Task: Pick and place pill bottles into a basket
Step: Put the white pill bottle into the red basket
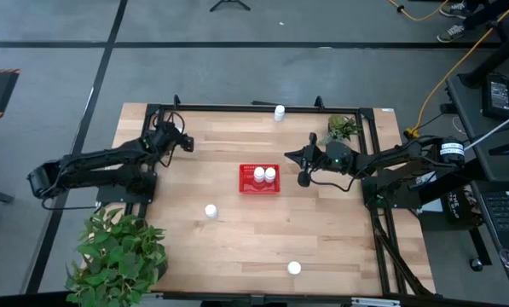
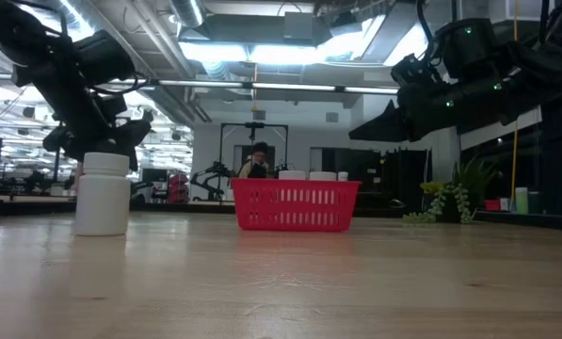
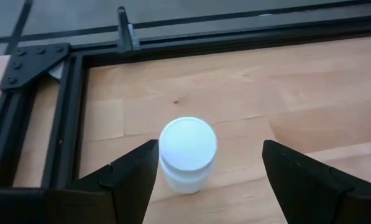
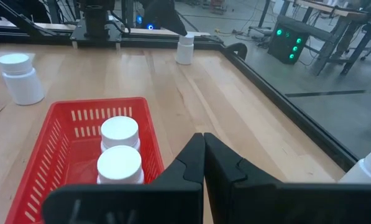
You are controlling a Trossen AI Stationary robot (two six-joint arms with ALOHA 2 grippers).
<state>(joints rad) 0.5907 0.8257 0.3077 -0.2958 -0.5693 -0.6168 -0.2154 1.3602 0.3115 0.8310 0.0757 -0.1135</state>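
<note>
The red basket [image 1: 260,189] stands mid-table with two white pill bottles [image 1: 264,174] upright inside; it also shows in the right wrist view [image 4: 54,134]. My left gripper [image 3: 210,152] is open at the far left corner, above a bottle [image 3: 187,149] that stands upright on the table. Its fingers are on either side of the bottle, apart from it. My left gripper [image 1: 184,141] hides that bottle in the high view. My right gripper [image 4: 202,140] [image 1: 295,160] is shut and empty, just right of the basket. Three more bottles stand on the table: at the far edge [image 1: 279,112], left of centre [image 1: 211,211] and near the front edge [image 1: 294,269].
A black metal frame [image 3: 67,106] runs along the table's edges, close behind the bottle at my left gripper. A small plant [image 1: 344,128] stands at the far right and a large one [image 1: 118,251] at the near left corner. Bare wood lies around the basket.
</note>
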